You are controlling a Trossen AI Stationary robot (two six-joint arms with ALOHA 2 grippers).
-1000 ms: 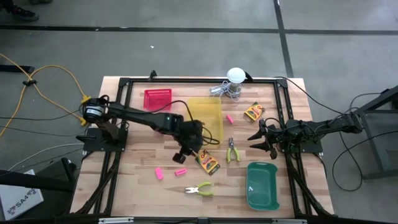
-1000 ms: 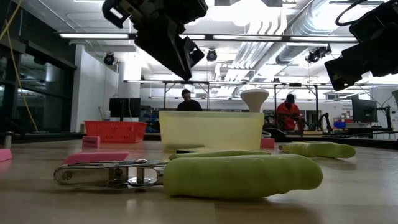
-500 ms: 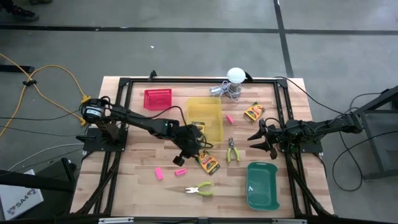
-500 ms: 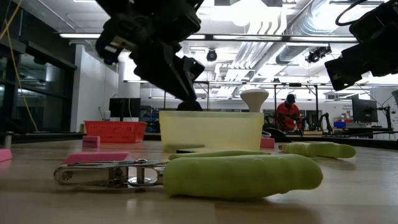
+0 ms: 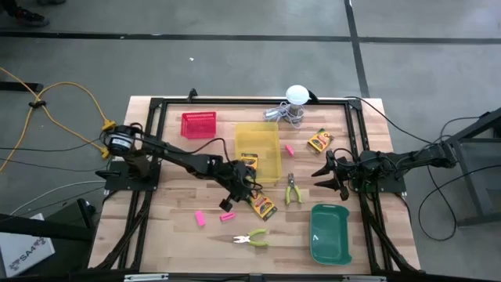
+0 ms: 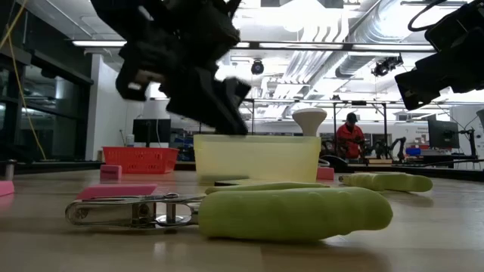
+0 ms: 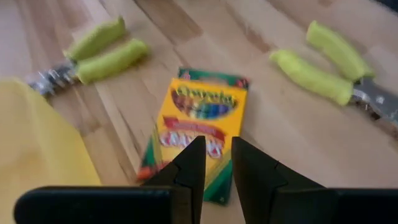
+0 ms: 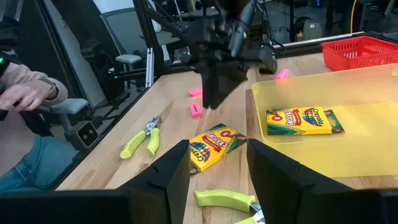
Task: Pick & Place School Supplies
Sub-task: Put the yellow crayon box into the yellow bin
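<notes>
The left gripper (image 7: 216, 163), fingers a little apart and holding nothing, should be lined up over the crayon box (image 7: 196, 130) before it is squeezed.

Seen from overhead: translucent yellow plastic bin (image 5: 258, 147) sits mid-table, one yellow-and-green crayon box (image 5: 249, 161) inside it (near its edge). Another such box (image 5: 263, 205) lies just outside, at six o'clock.

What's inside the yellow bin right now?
One crayon box lies flat on the floor of the yellow bin, near the side facing the left gripper. The rest of the visible floor is bare; the right gripper's finger covers a near corner.
</notes>
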